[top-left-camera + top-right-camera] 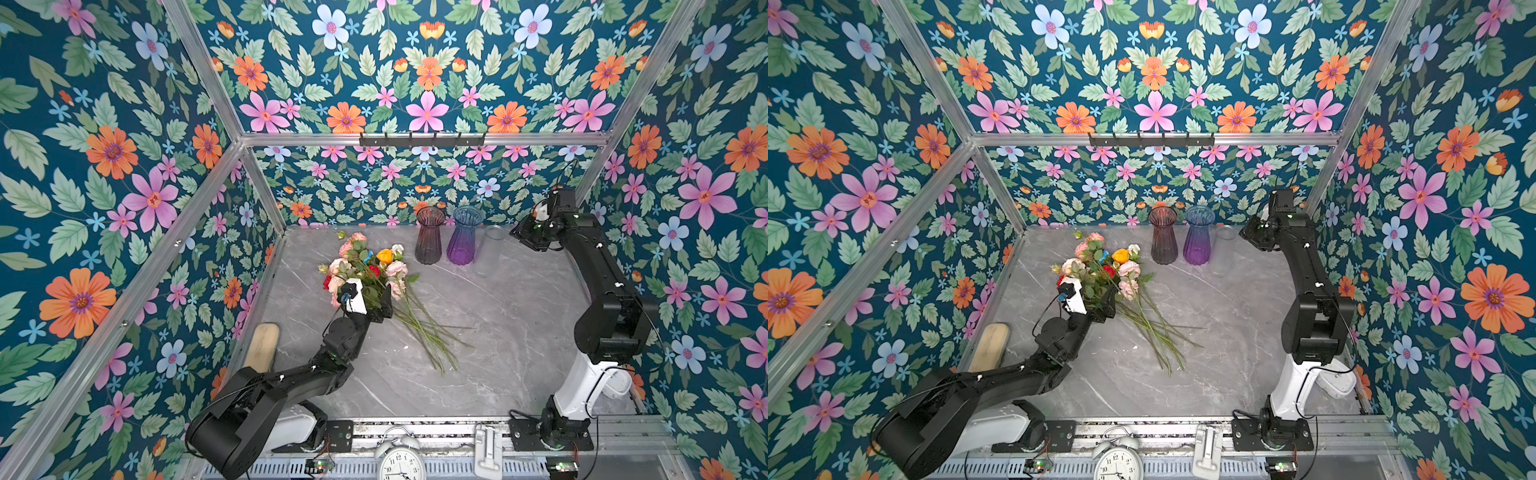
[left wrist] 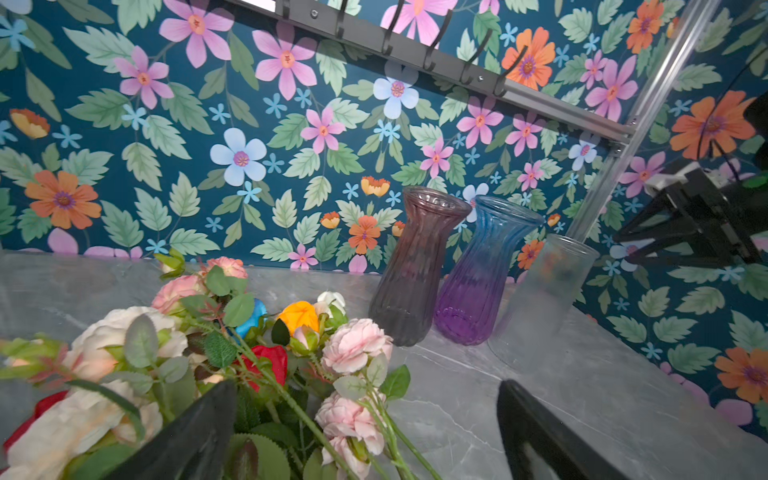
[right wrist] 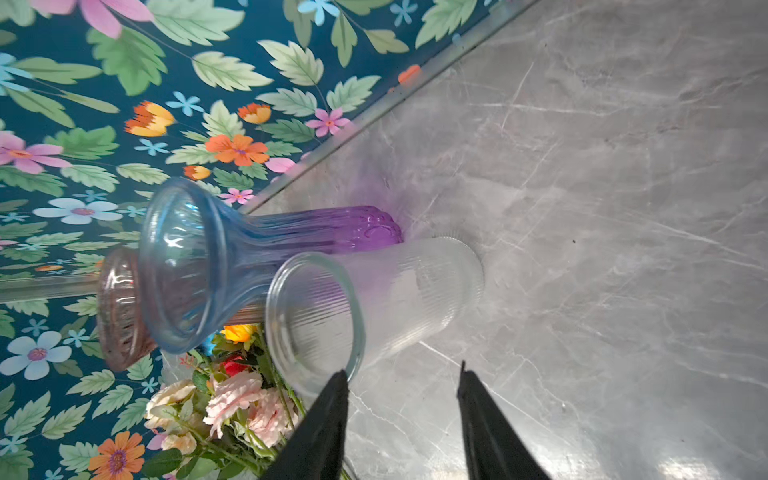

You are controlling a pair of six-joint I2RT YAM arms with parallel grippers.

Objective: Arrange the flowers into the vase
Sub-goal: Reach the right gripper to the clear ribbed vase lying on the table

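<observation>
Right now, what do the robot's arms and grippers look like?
The left arm and right arm are black, boxy links above a white base segment, with thin black cables. The left gripper and right gripper have black tapering fingers; the left wrist carries a white block with a blue plug.

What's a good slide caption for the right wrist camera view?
Right gripper, jaws apart, near the clear ribbed vase; blue-purple vase and flowers beyond.

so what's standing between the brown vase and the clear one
The blue-purple vase, upright between the brown vase and the clear vase; both top views show it.
</observation>
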